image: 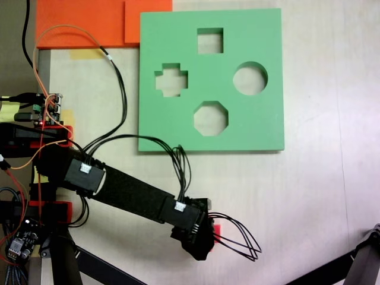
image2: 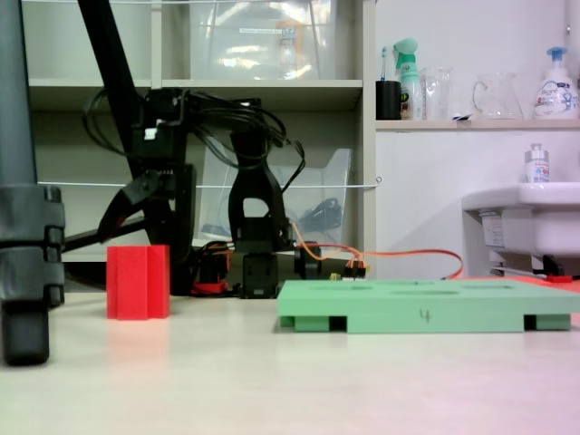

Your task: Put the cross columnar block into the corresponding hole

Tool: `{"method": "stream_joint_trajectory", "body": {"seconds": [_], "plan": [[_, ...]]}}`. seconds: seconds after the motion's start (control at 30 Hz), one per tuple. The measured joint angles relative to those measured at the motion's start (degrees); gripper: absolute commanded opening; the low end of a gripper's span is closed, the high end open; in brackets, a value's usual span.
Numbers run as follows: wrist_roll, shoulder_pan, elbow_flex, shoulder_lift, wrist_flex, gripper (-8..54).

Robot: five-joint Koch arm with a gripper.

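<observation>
The cross columnar block [image2: 138,282] is bright red and stands upright on the table; in a fixed view from above just a sliver of it [image: 217,230] shows beside the arm's head. My gripper [image2: 145,240] hangs right over it, open, one jaw splayed out to the left and the other standing straight down beside the block. From above, the gripper [image: 205,240] covers most of the block. The green foam board [image: 261,127] lies flat farther up the table. Its plus-shaped hole [image: 171,80] is on the board's left side, empty.
The board also has a square cutout [image: 210,40], a round one [image: 250,78] and an octagonal one [image: 211,118]. Orange foam sheets [image: 89,24] lie at the top left. A black stand leg [image: 362,261] reaches in at the bottom right. Cables [image: 237,237] loop off the wrist.
</observation>
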Motion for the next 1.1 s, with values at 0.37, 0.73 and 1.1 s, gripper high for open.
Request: {"method": "stream_joint_trajectory", "body": {"seconds": [0.37,0.73,1.1], "plan": [[-1.76,0.00,-0.18,-4.04,-0.53,46.1],[-1.41,-0.97,-2.46,-5.19,0.97,25.5],[0.26,-0.18,-1.49,0.44,7.29,21.4]]}}
